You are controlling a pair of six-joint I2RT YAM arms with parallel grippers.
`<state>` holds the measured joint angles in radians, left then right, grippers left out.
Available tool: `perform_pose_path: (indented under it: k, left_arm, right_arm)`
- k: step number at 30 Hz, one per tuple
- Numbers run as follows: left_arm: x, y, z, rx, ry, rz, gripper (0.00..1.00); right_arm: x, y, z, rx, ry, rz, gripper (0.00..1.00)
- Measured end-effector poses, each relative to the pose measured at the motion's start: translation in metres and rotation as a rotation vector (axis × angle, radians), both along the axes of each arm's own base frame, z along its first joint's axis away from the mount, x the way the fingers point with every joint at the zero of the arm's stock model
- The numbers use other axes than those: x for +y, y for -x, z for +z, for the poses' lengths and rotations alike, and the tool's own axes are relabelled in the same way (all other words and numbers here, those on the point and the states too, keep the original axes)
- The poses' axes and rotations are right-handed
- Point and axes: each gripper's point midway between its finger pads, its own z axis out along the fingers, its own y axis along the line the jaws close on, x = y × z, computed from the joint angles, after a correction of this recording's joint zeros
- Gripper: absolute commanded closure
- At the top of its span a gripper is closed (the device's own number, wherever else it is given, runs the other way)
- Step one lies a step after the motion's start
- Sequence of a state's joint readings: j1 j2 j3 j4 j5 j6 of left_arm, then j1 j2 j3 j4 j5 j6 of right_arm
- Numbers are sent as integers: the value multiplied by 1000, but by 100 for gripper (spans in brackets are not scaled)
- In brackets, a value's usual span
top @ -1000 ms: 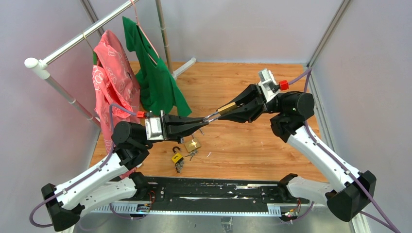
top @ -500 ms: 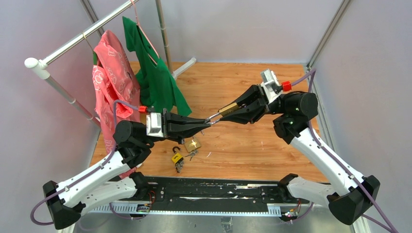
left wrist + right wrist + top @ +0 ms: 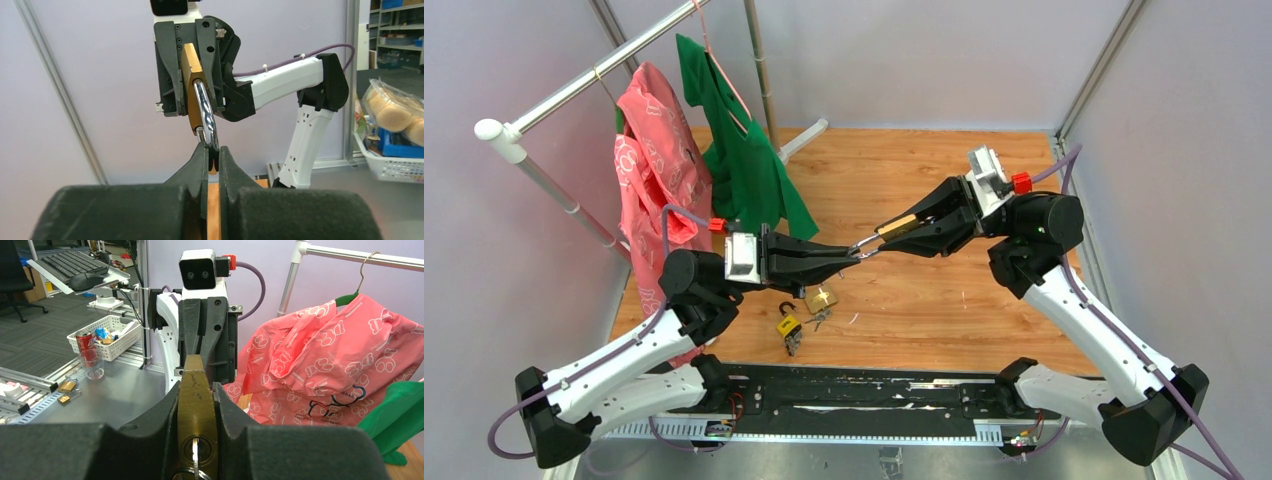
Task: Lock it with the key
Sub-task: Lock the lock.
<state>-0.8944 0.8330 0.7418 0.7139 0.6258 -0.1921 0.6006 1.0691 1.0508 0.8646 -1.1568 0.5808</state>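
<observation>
The left gripper (image 3: 213,152) has its fingers pressed almost together, pinching the lower curve of the chrome shackle (image 3: 206,112). The right gripper (image 3: 196,390) faces it, its two pads clamped on the flat sides of the padlock (image 3: 196,410). The lock hangs in mid-air between the two arms, above the middle of the wooden table (image 3: 944,300).

This split grip looks deliberate. One arm steadies the body while the other controls the shackle, so the shackle can be pushed home against a firm hold.

The padlock is a brass block, seen edge-on from both wrists. A small key (image 3: 195,452) sits in the keyhole on the end facing the right wrist camera. In the left wrist view one shackle end seems to stand just outside the body, so it is probably not yet latched, though I cannot be sure.

Below, on the near left part of the table, lie a second brass lock (image 3: 821,298), a yellow-and-black lock (image 3: 789,326) and loose keys (image 3: 821,319). At far left a pink garment (image 3: 654,170) and a green garment (image 3: 739,150) hang on a rail.
</observation>
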Motion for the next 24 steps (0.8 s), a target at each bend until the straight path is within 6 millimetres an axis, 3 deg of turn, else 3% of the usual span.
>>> perform_pose_path:
  k: [9,24]
  left_arm:
    - [4,-17,8,-81,36,136,100]
    - [5,-6,21,-45,99,61,100]
  right_arm:
    - [3,-7,4,-14,-71,-55,100]
    - [5,0,20,-62,-140,-39,100]
